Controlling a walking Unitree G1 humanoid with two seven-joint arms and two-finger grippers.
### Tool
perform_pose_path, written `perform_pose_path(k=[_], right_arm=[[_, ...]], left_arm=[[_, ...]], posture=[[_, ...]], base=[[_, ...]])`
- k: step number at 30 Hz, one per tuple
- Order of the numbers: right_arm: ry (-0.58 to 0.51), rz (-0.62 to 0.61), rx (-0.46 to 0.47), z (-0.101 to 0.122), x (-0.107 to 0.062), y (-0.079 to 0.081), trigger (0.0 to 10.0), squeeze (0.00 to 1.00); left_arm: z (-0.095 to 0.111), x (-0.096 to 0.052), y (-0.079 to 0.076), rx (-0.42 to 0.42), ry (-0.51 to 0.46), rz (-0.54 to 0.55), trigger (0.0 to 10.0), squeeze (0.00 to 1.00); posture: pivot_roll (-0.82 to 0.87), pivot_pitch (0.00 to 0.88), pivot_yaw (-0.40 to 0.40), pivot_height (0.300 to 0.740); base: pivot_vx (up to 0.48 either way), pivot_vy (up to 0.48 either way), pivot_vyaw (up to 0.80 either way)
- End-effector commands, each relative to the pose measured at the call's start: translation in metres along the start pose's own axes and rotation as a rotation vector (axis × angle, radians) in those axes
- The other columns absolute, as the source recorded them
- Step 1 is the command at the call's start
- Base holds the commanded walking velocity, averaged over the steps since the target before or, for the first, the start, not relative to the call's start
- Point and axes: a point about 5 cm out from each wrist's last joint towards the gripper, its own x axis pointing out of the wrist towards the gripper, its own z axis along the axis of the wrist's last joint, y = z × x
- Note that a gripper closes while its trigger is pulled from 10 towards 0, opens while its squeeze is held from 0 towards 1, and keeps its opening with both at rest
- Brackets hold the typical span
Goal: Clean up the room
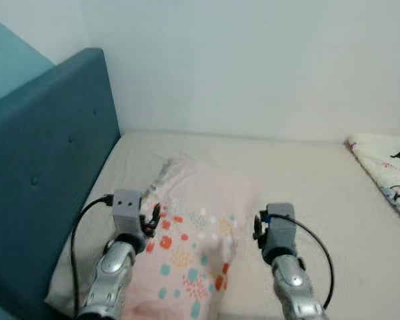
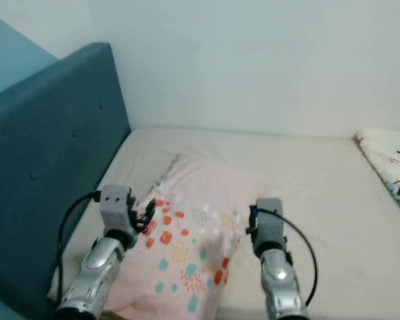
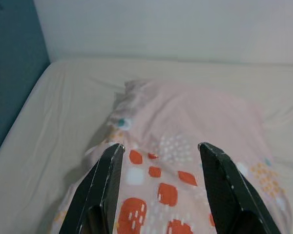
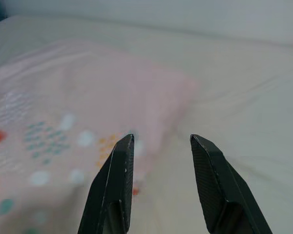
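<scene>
Left gripper (image 3: 158, 163) and right gripper (image 4: 161, 146) hover spread over the pale pink spotted pillow (image 1: 200, 247), ungrasped near the teal padded headboard (image 1: 47, 173); tidying remains.

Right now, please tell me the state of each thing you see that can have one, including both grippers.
Pillow: lying flat on the bed, pink with coloured spots, not held.
Bed sheet: beige, spread out, slightly wrinkled.
Panda blanket: folded at the bed's right edge.
Left gripper: jaws open, above the pillow.
Right gripper: jaws open, over the pillow's right edge.
</scene>
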Motion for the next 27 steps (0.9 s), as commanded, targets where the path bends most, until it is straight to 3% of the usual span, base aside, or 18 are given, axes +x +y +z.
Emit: perform_pose_path(k=[1, 16, 27], right_arm=[[0.006, -0.006, 0.001, -0.0014, -0.0006, -0.0013, 10.0, 0.00], [0.005, -0.009, 0.005, -0.0007, -0.0005, -0.0009, 10.0, 0.00], [0.008, -0.019, 0.011, -0.0029, -0.0034, -0.0009, 10.0, 0.00]], left_arm=[[-0.0058, -0.0023, -0.0011, 0.002, 0.031, -0.021, 10.0, 0.00], [-0.0060, -0.0013, -0.0003, 0.023, 0.033, -0.015, 10.0, 0.00], [-0.0061, -0.0017, -0.0009, 0.026, 0.034, -0.027, 10.0, 0.00]], posture=[[0.01, 0.000, -0.042, 0.740], [0.01, 0.000, -0.037, 0.740], [0.01, 0.000, -0.024, 0.740]], base=[[0.000, 0.000, 0.00], [0.000, 0.000, 0.00], [0.000, 0.388, 0.00]])
